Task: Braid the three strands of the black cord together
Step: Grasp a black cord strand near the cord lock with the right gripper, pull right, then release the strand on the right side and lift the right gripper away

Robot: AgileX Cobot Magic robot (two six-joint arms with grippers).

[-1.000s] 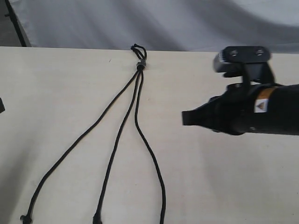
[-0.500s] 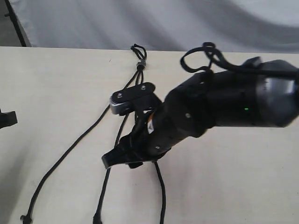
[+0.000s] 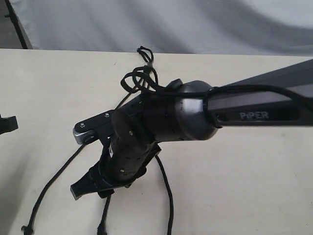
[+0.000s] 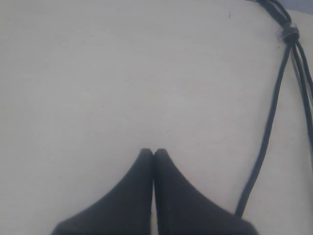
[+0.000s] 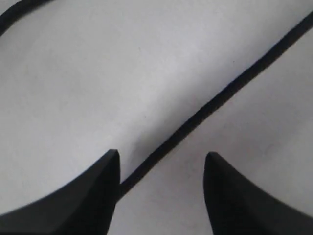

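The black cord lies on the table with its small loop (image 3: 143, 51) at the far edge. Its three strands fan toward the near edge: left strand (image 3: 51, 181), middle strand (image 3: 104, 213), right strand (image 3: 167, 193). My right gripper (image 3: 84, 188) has reached across the middle and hangs low over the left and middle strands. It is open (image 5: 161, 156), with one strand (image 5: 205, 112) running slantwise between its fingers, untouched; which strand I cannot tell. My left gripper (image 4: 154, 152) is shut and empty over bare table, apart from the knot (image 4: 289, 34) and a strand (image 4: 266, 137).
The right arm's body (image 3: 161, 117) and its looped cable (image 3: 139, 78) cover the upper part of the strands. A grey backdrop (image 3: 171, 24) rises behind the table's far edge. The left gripper's tip (image 3: 7, 123) shows at the left border.
The right arm swung from the right side across to the left front, down over the strands, and its jaws went from shut to open. The cord lies as before.
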